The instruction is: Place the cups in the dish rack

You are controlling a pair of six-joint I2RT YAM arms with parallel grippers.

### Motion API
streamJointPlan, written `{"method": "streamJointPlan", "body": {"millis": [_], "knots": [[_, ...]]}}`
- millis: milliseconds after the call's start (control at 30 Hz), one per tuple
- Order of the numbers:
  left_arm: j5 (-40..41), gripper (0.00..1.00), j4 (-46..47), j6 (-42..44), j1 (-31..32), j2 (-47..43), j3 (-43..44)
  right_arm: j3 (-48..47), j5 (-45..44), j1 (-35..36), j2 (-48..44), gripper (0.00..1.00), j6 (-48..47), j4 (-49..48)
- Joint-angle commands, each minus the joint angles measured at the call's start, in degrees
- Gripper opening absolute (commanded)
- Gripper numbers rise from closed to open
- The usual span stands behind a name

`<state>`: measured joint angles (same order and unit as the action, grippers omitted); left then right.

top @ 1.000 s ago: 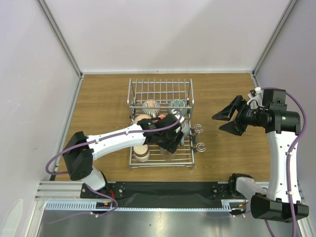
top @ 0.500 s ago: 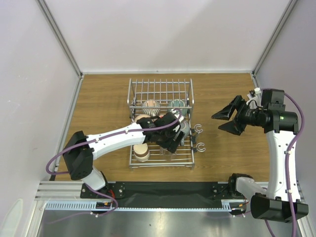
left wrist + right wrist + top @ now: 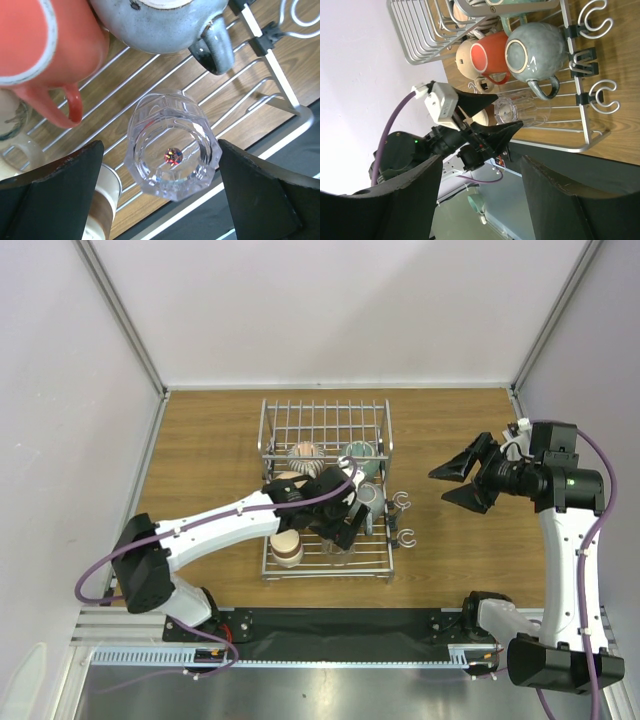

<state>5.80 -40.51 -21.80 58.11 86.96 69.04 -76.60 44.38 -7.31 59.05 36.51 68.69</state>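
The dish rack [image 3: 325, 425] stands mid-table. A clear glass [image 3: 172, 145] stands upside down on its slatted base [image 3: 240, 100]. My left gripper [image 3: 161, 145] is open, a finger on each side of the glass, neither touching it. A red-orange mug [image 3: 45, 45] and a grey-green mug [image 3: 160, 20] lie just behind the glass. A beige, brown-banded cup [image 3: 102, 210] stands beside it. A ribbed beige cup [image 3: 305, 453] and a teal cup [image 3: 358, 453] sit by the back tines. My right gripper [image 3: 440, 487] is open and empty, in the air to the right of the rack.
Three wire hooks [image 3: 402, 520] stick out of the rack's right side. The right wrist view shows the rack [image 3: 420, 35], the glass [image 3: 520, 111] and the left gripper [image 3: 490, 120] around it. Grey walls enclose the table; a black strip [image 3: 330, 625] runs along the front edge.
My left arm has drawn back a little toward the left, its elbow lower. The glass stays standing on the rack. The right arm has barely moved.
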Motion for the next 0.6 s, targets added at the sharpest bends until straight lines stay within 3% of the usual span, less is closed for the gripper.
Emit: {"method": "streamJointPlan", "body": {"millis": [0, 567], "knots": [[-0.4, 1.0, 1.0, 0.7, -0.5, -3.4, -1.1, 0.3, -0.3, -0.2, -1.4, 0.7, 0.9, -1.0], [-3.2, 1.0, 0.4, -0.3, -0.3, -7.9, 0.4, 1.5, -1.0, -0.2, -2.3, 0.7, -0.7, -0.6]]}}
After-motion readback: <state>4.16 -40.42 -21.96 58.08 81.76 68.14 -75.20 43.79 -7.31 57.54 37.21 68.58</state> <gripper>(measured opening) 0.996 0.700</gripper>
